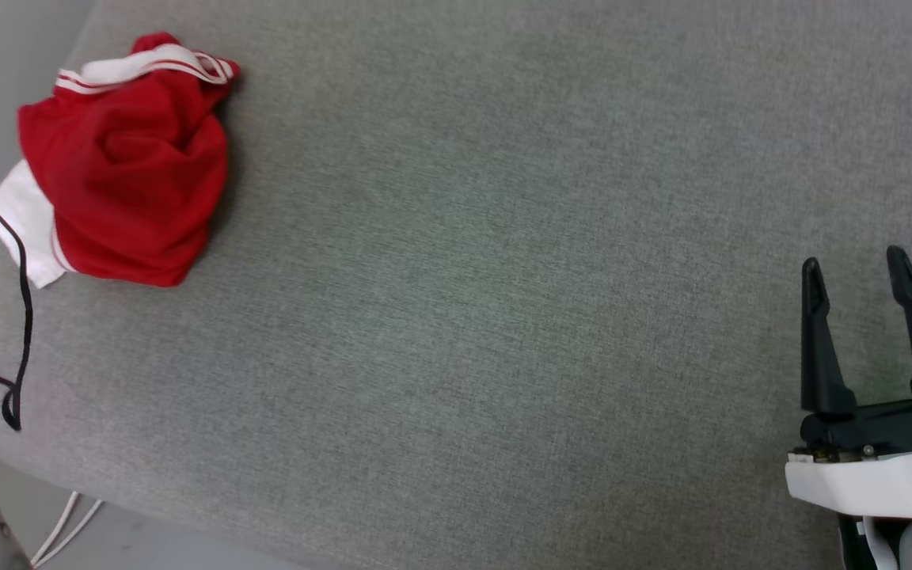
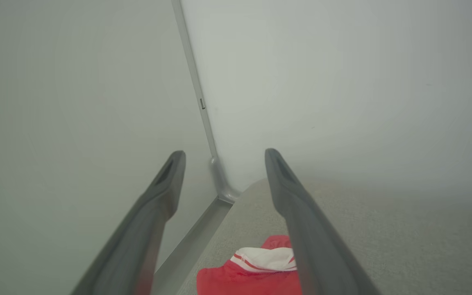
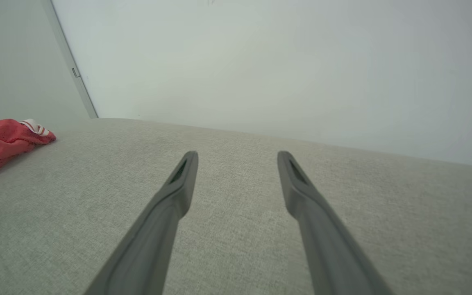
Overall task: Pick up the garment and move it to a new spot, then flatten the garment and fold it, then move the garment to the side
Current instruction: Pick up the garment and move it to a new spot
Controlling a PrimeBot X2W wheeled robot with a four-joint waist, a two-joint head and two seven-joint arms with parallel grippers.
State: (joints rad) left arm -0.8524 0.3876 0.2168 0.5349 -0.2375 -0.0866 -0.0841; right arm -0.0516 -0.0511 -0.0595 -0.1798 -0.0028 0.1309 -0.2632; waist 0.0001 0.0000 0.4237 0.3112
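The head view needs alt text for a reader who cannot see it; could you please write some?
A crumpled red jersey T-shirt with white, striped-trim sleeves lies at the upper left of a grey fabric surface. The right gripper stands open at lower right, far from it.

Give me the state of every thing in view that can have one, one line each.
garment: crumpled in a heap near the surface's left edge, unfolded, not held.
left gripper: open, holding nothing.
right gripper: open, holding nothing, over bare grey surface.
black cable: slack, trailing along the left edge.
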